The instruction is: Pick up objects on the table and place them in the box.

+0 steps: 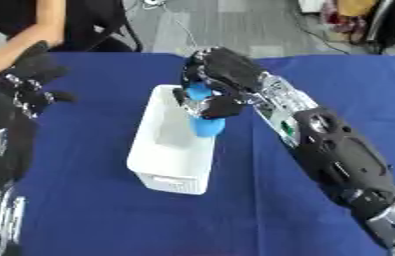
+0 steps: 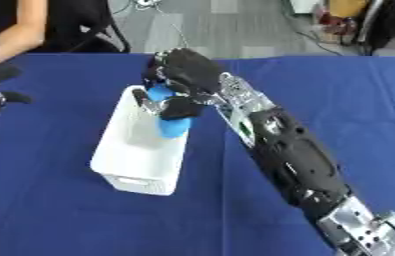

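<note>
A white rectangular box (image 1: 172,165) stands in the middle of the blue table (image 1: 95,210). My right hand (image 1: 222,80) hangs over the box's far right rim, its fingers curled round a blue object (image 1: 206,124). The object's lower end is still above the box's right rim. My left hand (image 1: 27,82) is raised at the left edge, fingers spread and holding nothing. The box's inside looks bare.
A person's bare arm (image 1: 25,35) shows at the far left edge beside my left hand. Beyond the table's far edge lie grey floor, cables and clutter (image 1: 349,20). Blue cloth stretches to the right of the box.
</note>
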Motion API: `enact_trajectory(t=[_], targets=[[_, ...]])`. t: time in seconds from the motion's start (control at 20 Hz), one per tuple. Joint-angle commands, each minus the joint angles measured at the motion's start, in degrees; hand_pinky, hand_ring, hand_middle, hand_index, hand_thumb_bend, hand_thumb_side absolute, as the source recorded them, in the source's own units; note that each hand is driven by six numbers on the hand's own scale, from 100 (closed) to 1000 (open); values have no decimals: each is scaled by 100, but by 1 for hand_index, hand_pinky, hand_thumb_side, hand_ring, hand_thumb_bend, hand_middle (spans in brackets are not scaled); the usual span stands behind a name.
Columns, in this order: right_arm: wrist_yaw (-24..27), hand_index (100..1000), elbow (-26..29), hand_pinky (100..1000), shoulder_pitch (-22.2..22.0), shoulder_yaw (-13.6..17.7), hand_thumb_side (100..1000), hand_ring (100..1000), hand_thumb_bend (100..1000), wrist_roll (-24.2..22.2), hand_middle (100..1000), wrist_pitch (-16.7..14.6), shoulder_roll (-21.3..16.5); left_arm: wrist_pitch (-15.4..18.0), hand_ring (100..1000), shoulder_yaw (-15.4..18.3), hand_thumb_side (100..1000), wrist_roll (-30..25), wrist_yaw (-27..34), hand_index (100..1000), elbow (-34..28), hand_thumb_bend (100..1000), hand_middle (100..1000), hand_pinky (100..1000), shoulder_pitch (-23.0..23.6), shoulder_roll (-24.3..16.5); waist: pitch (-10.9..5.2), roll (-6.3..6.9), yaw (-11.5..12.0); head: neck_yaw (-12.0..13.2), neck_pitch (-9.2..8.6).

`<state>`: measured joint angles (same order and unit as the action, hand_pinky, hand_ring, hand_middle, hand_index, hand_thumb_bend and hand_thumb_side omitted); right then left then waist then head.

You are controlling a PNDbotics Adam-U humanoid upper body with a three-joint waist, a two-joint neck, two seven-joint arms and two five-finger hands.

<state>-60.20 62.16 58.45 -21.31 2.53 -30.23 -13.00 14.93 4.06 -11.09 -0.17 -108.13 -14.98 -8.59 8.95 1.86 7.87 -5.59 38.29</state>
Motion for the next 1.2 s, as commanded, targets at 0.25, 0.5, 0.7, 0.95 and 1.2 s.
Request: enact_trajectory(t=[0.25,0.5,0.7,0.95,1.2], targets=[[424,698,477,350,185,-123,1000,440,262,-50,565,-86,-74,3,847,-9,935,-41,24,889,-62,1000,976,648,-81,-8,-98,-4,14,-34,-4],[349,1000,504,1000,143,-141,1000,980,719,-434,956,-494,-115,4,847,-4,937,-38,14,889,-62,1000,976,648,-80,-8,-100,-9,5,-13,-5],[503,1000,691,1000,39,-125,1000,1000,707,-430,970,-649,-361,5,847,-2,942,-33,7,889,-62,1000,976,648,-78,-17,-99,-18,-9,10,-5],[655,1000,926,1000,-51,-147,1000,996,678,-402,968,-596,-576,5,848,0,942,-30,3,888,-60,1000,976,648,-78,-23,-100,-23,-20,20,-8],[703,1000,1061,1000,-116,-144,1000,974,631,-423,956,-520,-685,5,848,4,944,-38,-21,887,-51,1000,976,648,-70,-30,-108,-28,-48,26,-13]])
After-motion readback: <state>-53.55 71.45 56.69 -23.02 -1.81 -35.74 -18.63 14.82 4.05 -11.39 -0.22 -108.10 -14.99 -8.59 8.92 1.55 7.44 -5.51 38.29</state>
